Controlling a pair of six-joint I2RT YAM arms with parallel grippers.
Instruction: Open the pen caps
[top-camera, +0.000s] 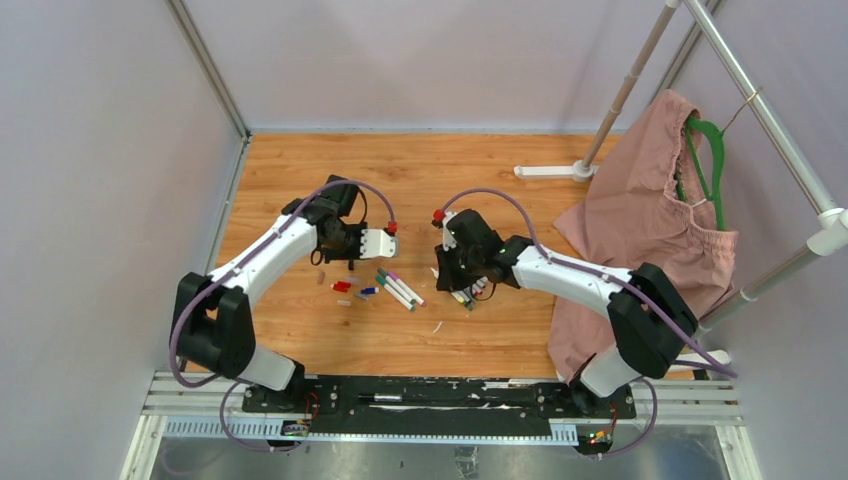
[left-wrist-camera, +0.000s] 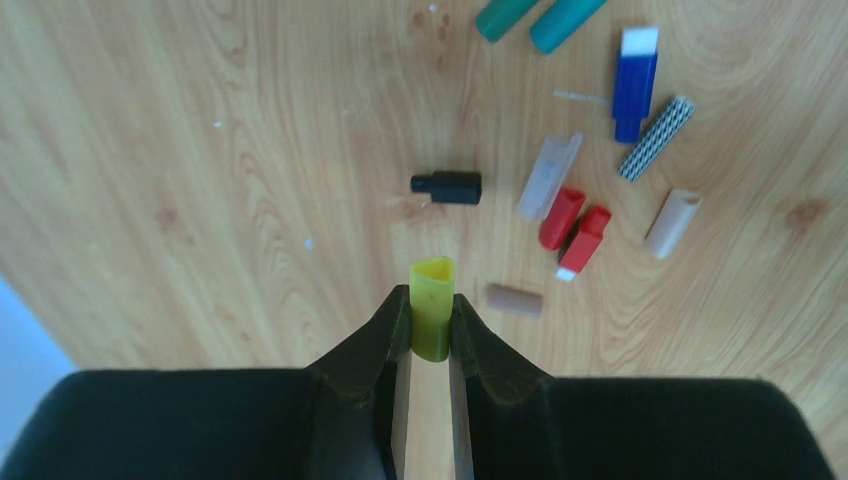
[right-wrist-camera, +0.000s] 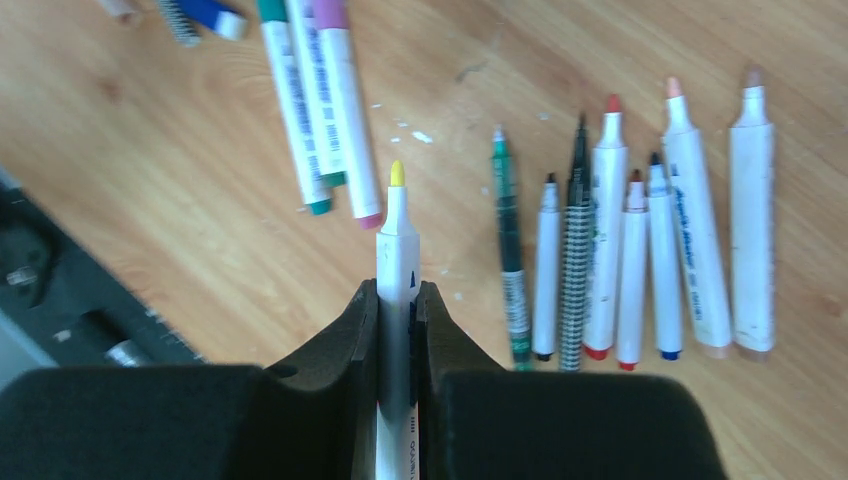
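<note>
left gripper (left-wrist-camera: 431, 303) is closed on a small yellow plastic cap (left-wrist-camera: 432, 285). the cap is pinched between the two black fingers (left-wrist-camera: 375, 340), open end pointed away from the wrist, and is held over the wooden tabletop (left-wrist-camera: 200, 150).

right gripper (right-wrist-camera: 398, 295) is clamped on the barrel of a thin white marker with a bare yellow tip (right-wrist-camera: 397, 235). the tip is pointed away from the wrist.

reference: bundle of three capped white markers with green and pink ends (top-camera: 400, 289).

in the top view the left gripper is seen left of and beyond the bundle, and the right gripper right of it. the two are well apart.

loose caps are scattered on the wood just left of the bundle: short black cap (left-wrist-camera: 446, 187), two red caps (left-wrist-camera: 562, 217), blue cap with a white end (left-wrist-camera: 634, 85), clear cap (left-wrist-camera: 549, 177), chequered cap (left-wrist-camera: 655, 138), beige cap (left-wrist-camera: 673, 223), brown cap (left-wrist-camera: 514, 300).

a row of uncapped pens (right-wrist-camera: 620, 240) is laid side by side right of the bundle, tips bare.
</note>
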